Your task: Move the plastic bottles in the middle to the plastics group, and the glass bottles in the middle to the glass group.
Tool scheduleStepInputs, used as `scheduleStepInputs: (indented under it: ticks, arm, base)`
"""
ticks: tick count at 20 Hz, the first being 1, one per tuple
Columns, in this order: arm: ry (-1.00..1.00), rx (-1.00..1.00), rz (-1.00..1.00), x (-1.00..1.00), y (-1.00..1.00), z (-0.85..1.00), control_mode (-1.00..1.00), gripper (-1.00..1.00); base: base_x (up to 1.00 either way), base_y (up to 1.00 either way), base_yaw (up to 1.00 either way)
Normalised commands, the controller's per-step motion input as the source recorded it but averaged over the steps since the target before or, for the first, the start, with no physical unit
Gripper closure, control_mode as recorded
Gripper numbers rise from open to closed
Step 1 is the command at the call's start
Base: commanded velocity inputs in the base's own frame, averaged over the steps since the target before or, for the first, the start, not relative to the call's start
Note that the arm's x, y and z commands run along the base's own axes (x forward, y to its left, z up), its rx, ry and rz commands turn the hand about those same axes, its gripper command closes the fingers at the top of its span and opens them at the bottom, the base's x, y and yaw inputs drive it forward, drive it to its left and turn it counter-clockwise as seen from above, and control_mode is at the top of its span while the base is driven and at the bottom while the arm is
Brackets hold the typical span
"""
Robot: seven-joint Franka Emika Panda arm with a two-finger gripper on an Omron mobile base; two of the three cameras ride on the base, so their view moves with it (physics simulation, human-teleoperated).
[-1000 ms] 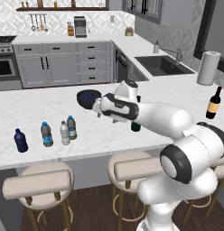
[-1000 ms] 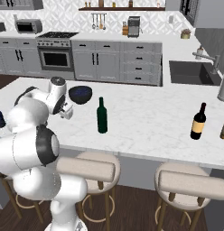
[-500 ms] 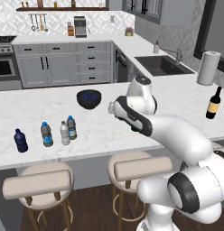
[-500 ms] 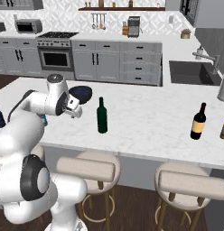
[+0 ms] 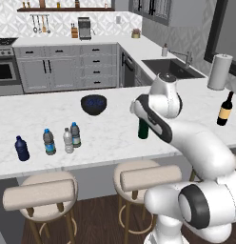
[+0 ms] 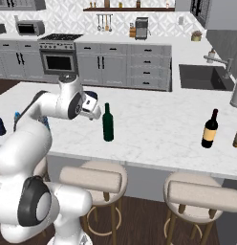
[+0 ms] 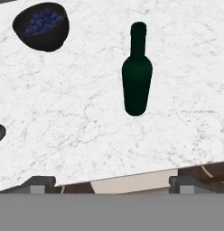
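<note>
Since a second ago the arm has swung from near the blueberry bowl toward the tall, slim dark green glass bottle (image 7: 137, 72), which stands upright mid-counter. The gripper (image 7: 112, 182) hovers beside it, jaws wide and empty. A black bowl of blueberries (image 7: 41, 25) sits well apart (nothing stands between).

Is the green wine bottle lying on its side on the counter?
No, the green wine bottle stands upright on the white marble counter, neck up.

Base views flank arm, facing island counter (image 5: 115, 128); hand view looks down close; all share green bottle (image 7: 137, 72).
</note>
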Motion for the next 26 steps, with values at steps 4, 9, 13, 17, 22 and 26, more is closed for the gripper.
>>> scheduleStepInputs:
  ticks: [4, 9, 13, 17, 22, 26]
  arm:
    - [0.0, 0.0, 0.0, 0.28, -0.5, 0.32, -1.0, -1.0]
    - [0.0, 0.0, 0.0, 0.51, -0.34, 0.07, -1.0, -1.0]
    - [0.0, 0.0, 0.01, 0.66, -0.06, 0.0, -1.0, -1.0]
    - [0.02, 0.0, 0.0, 0.26, -0.02, -0.15, -1.0, -1.0]
    - [0.0, 0.0, 0.0, 0.35, -0.06, -0.23, -1.0, -1.0]
    - [0.0, 0.0, 0.0, 0.28, -0.02, -0.28, -1.0, -1.0]
  base:
    - [0.0, 0.0, 0.0]
    - [0.0, 0.0, 0.0]
    - [0.0, 0.0, 0.0]
    - [0.0, 0.0, 0.0]
    - [0.0, 0.0, 0.0]
    - [0.0, 0.0, 0.0]
